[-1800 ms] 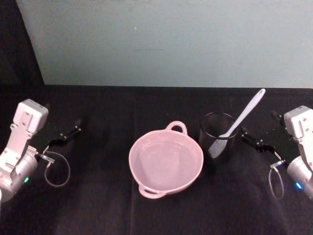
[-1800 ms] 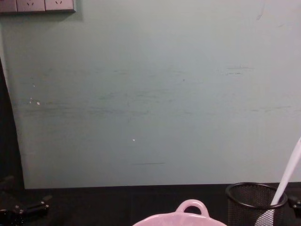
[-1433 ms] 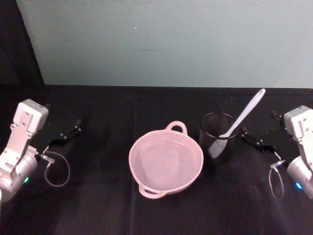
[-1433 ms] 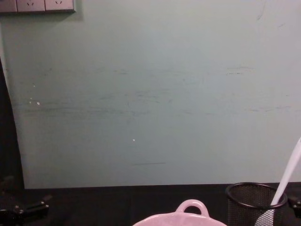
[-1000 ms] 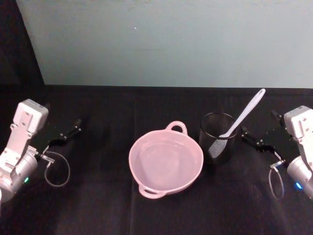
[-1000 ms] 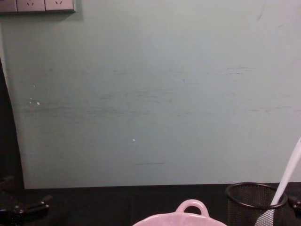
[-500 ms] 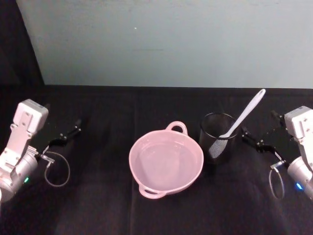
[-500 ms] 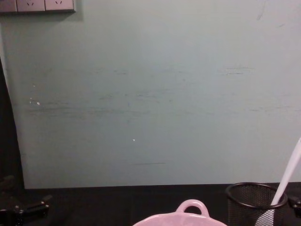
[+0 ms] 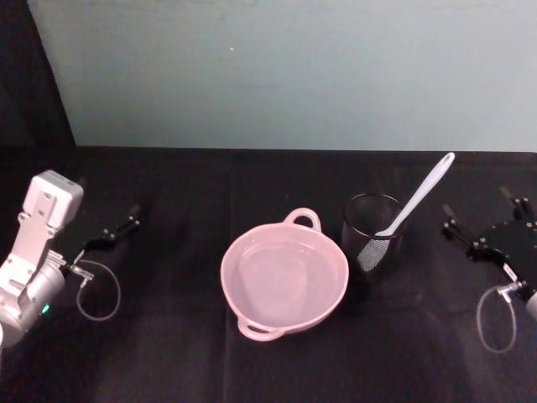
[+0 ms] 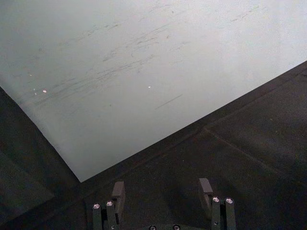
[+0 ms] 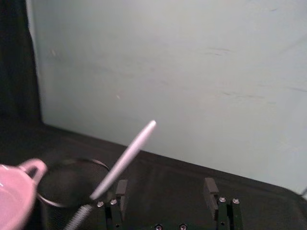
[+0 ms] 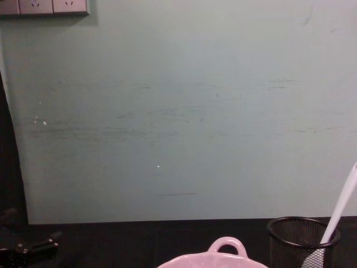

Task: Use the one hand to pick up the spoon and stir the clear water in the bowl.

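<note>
The pink bowl (image 9: 225, 277) sits nearest on the counter (image 9: 168, 353). Well left of it rests the left gripper (image 10: 161, 188), jaws wide; well right, the right gripper (image 11: 165, 188), wide and empty. Behind-right, the spoon (image 9: 419, 195) leans in a mesh cup (image 9: 369, 252).

Silver-grey wrist (image 9: 38, 243), looped cable (image 9: 99, 290); black left gripper (image 10: 161, 191), silver screws (image 10: 215, 200).
</note>
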{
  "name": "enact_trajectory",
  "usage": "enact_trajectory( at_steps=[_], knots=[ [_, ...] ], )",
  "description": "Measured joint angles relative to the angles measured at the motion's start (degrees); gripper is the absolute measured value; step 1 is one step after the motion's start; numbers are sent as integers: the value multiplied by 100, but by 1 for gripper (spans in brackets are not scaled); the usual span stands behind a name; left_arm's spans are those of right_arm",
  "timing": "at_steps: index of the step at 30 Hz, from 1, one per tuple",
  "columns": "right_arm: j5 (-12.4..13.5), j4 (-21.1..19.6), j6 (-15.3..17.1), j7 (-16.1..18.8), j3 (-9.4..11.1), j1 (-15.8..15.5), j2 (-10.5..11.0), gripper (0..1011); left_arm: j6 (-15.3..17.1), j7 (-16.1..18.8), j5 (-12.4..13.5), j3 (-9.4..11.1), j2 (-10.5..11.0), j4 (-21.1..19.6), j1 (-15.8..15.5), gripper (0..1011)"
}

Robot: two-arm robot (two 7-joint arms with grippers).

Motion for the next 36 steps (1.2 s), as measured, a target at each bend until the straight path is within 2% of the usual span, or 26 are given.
enact_trajectory(
  at_steps=[2,7,9,12,13,18,21,26,36],
  knots=[
    [367,-110,-38,264,108,-69,-71,1003,0,0,0,0,0,0,0,1005],
    [794,-128,-4,603,163,-22,-243,1003,0,0,0,0,0,0,0,1005],
    [1161,-31,59,825,215,100,-460,1003,0,0,0,0,0,0,0,1005],
    [1430,99,101,963,269,214,-651,1003,0,0,0,0,0,0,0,1005],
    [1605,195,132,1041,309,294,-789,1003,0,0,0,1,0,0,0,1005],
    [2155,459,278,1225,483,509,-1186,1003,0,0,0,0,0,0,0,1005],
    [2357,550,416,1280,563,608,-1333,1003,0,0,0,0,0,0,0,1005],
    [2428,613,565,1280,615,693,-1437,994,0,0,0,0,0,0,0,1005],
    [2409,708,799,1313,727,799,-1591,737,0,0,0,0,0,0,0,1005]
  ],
)
